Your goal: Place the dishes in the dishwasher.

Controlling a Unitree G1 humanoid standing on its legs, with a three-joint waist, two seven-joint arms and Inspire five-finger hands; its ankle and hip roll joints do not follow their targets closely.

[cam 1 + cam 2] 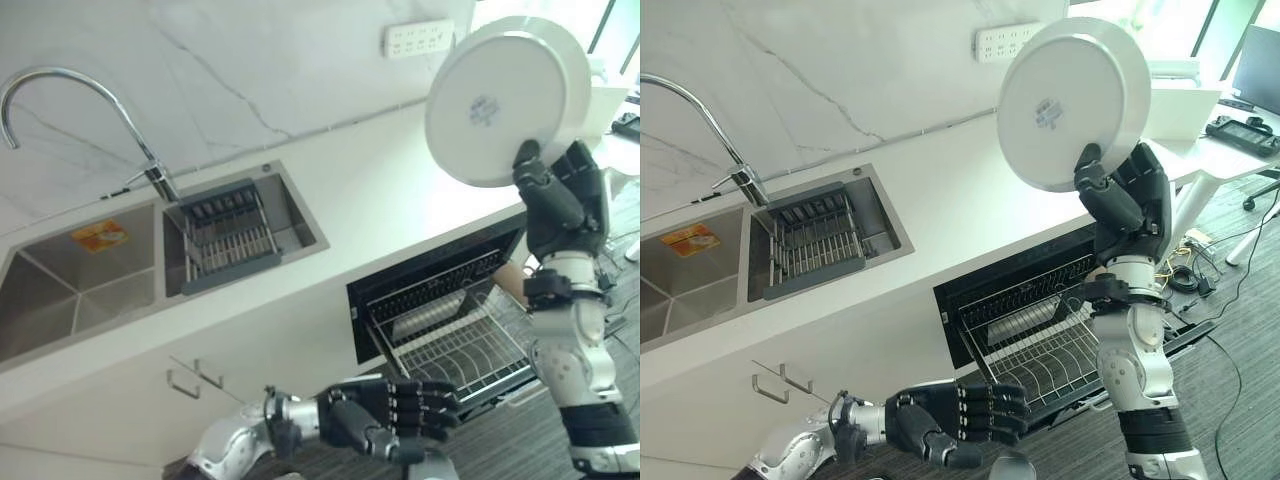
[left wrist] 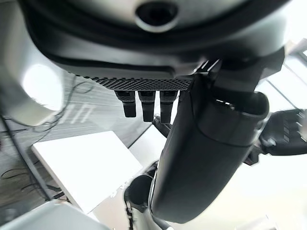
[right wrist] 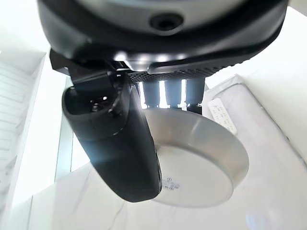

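Your right robot hand (image 1: pixel 1130 200) holds a round white plate (image 1: pixel 1072 100) raised high above the bench (image 1: pixel 970 210), thumb pressed on its glossy underside and fingers curled behind the rim. The plate stands nearly on edge, its shallow foot ring facing you. Below it, the dishwasher (image 1: pixel 1040 320) is open, its wire rack (image 1: pixel 1040 350) pulled out, thin metal tines in rows. Your left robot hand (image 1: pixel 955 415) hangs low in front of the cabinet, dark fingers loosely extended, holding nothing. The steel sink (image 1: pixel 120 260) holds a ribbed grey drainer basket (image 1: pixel 230 235) under a curved chrome faucet (image 1: pixel 80 95).
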